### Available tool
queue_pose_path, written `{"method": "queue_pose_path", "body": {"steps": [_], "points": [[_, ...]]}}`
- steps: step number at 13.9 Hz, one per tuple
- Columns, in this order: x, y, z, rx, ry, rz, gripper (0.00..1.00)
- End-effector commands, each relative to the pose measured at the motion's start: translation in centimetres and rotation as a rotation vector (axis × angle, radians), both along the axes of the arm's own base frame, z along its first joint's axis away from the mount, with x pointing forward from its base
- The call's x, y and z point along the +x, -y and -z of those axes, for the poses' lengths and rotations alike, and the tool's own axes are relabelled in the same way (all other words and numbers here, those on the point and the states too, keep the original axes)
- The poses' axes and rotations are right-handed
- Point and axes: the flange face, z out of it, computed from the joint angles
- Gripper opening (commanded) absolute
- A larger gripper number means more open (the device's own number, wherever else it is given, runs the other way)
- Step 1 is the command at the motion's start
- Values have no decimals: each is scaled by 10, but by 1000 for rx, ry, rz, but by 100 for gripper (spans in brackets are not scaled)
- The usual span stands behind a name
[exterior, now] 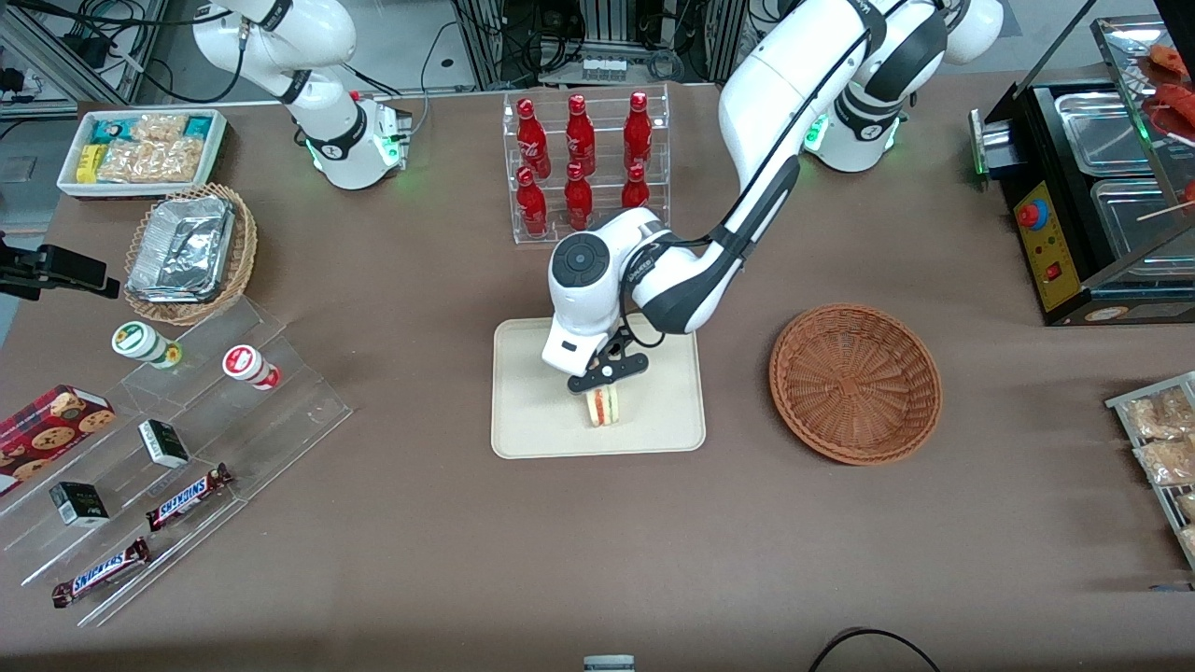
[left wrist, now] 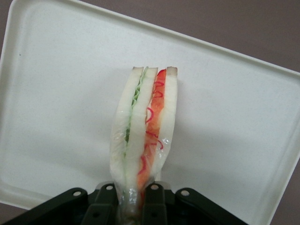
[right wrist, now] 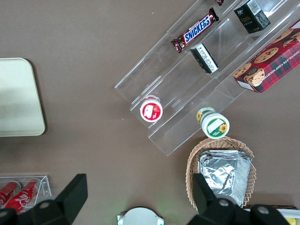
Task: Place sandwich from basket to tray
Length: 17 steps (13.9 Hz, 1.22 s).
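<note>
The gripper hangs over the tray, and in the front view the arm's wrist covers the tray's rim farthest from the camera. The sandwich is pinched at its narrow end; that tip is lost between the black fingers, cut by the frame edge. In the wrist view the tray runs past the frame, its corners unseen. Whether the sandwich's lower edge touches the tray cannot be told.
</note>
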Motion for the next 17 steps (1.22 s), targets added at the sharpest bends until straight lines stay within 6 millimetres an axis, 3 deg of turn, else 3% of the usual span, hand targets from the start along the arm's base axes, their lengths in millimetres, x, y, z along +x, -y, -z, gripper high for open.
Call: {"method": "queue_pose_path", "body": {"steps": [1, 5, 6, 7, 11, 15, 17], "points": [[7, 8, 5, 5, 14, -26, 0], [9, 8, 13, -5, -8, -58, 0], [9, 8, 14, -19, -26, -73, 27], [10, 7, 12, -30, -36, -82, 99], [13, 5, -9, -36, -33, -87, 100], [17, -1, -67, -42, 1, -76, 100], [36, -22, -96, -40, 3, -47, 100]]}}
